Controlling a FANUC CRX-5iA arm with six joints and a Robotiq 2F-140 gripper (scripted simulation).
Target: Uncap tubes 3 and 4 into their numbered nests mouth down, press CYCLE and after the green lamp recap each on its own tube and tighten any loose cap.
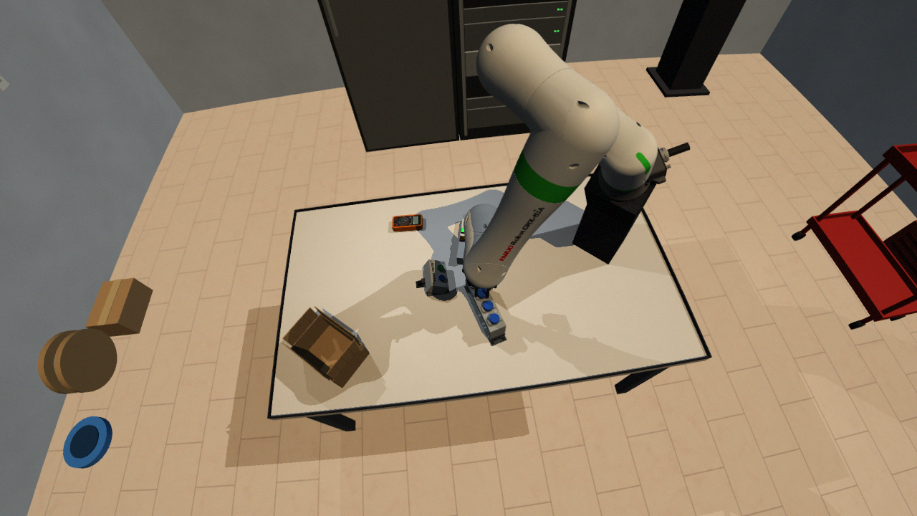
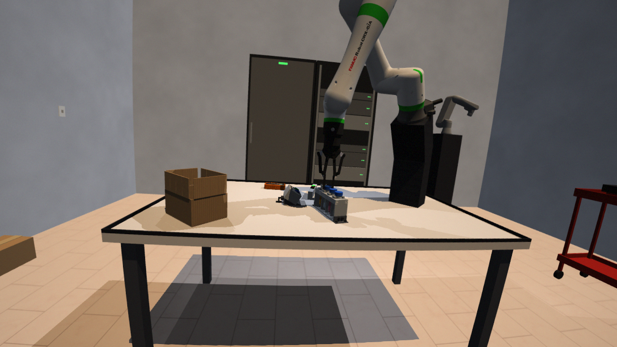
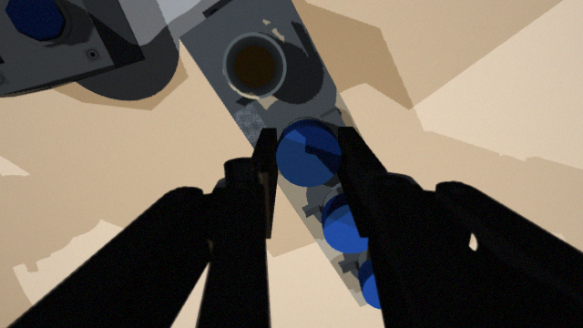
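Step 1, part done | jaws pinched blue cap [image 3: 309,152] on its tube, decapping station [image 3: 291,109] below | just beyond: one open tube [image 3: 254,66] (uncapped) | left: nest it, CYCLE, recap, check, READY

Grey walls, tan plank floor [image 1: 577,448]. Dark tall cabinet [image 2: 280,120] beside a server rack [image 1: 513,38] with green lights at the back wall. White black-edged table [image 2: 431,224], black legs. Red metal cart [image 1: 859,237] at right. Light casts sharp shadows.
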